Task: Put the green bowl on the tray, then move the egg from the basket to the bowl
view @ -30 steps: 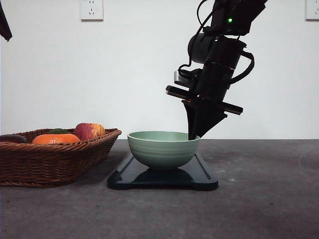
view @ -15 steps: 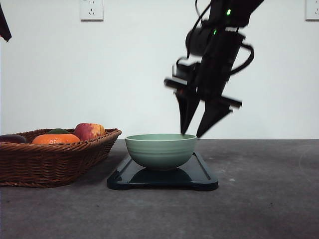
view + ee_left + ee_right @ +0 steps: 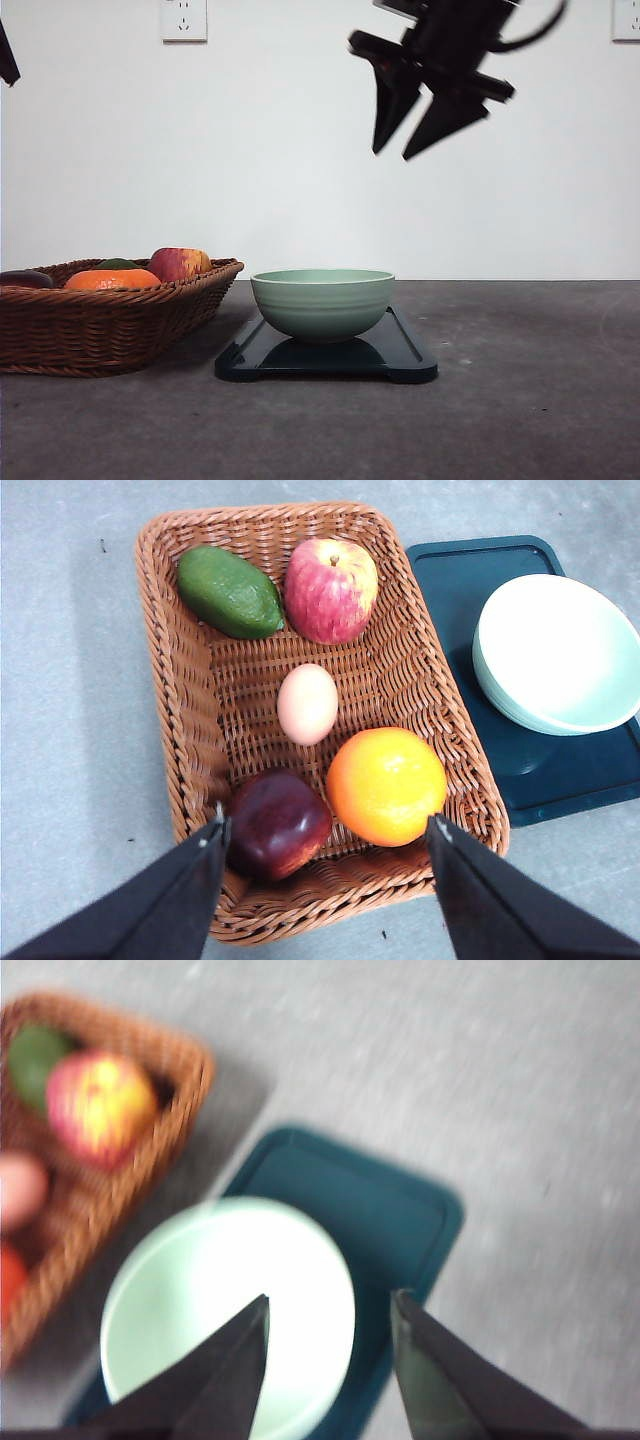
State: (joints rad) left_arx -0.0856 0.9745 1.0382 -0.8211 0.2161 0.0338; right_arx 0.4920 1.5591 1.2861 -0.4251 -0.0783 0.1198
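Both hands spread empty; green bowl [image 3: 322, 302] sits on tray [image 3: 405, 358], egg [image 3: 307, 704] in basket [image 3: 185, 680].

The round ceramic bowl [image 3: 322, 301] was pale sage green with faint ridges, on a flat navy-black tray [image 3: 400, 358]. The woven wicker basket [image 3: 185, 690] was brown, holding a pale peach egg [image 3: 307, 704], a red-yellow apple [image 3: 331, 588] and a green avocado [image 3: 230, 591].
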